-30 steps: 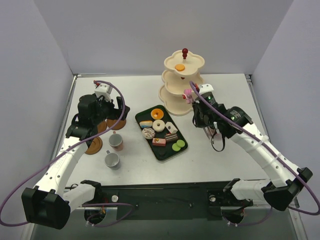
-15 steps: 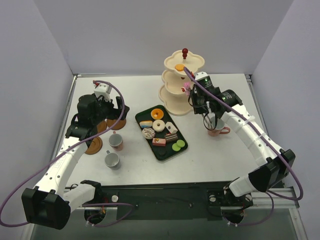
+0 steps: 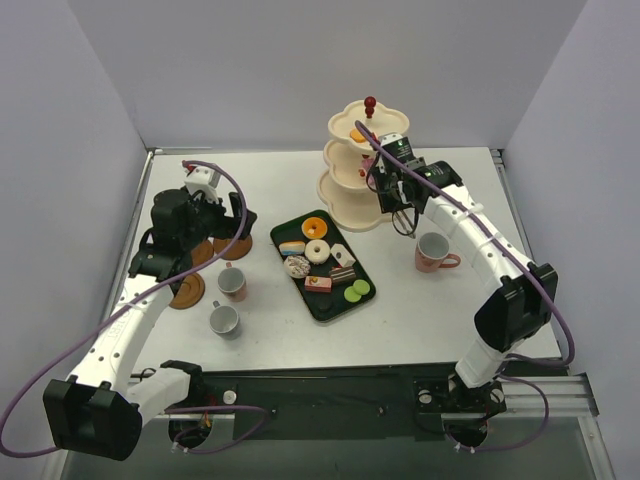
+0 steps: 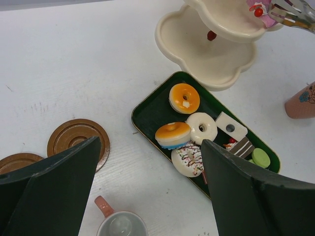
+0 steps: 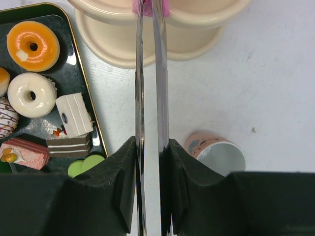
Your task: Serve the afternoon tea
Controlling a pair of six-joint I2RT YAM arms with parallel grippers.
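Note:
The cream three-tier stand [image 3: 350, 207] with a red knob stands at the back, an orange sweet [image 3: 357, 134] on its top tier. My right gripper [image 5: 151, 147] is shut on long metal tongs [image 5: 139, 73]. Their tips hold a pink sweet [image 4: 263, 14] over the rim of the middle tier. Several sweets [image 3: 318, 250] lie on the dark green tray [image 3: 325, 306]. My left gripper [image 4: 150, 147] hangs open over the table left of the tray, holding nothing. Below it stands a cup [image 3: 233, 283], with brown saucers [image 3: 187, 292] beside it.
A second cup [image 3: 224, 320] stands near the front left. A pink cup [image 3: 433, 252] stands right of the tray, below my right arm. Another saucer [image 3: 238, 247] lies by the left gripper. Grey walls close in the table on three sides.
My right arm has swung the tongs and pink sweet back and up to the stand's middle tier, uncovering the pink cup on the right. The left arm has stayed put.

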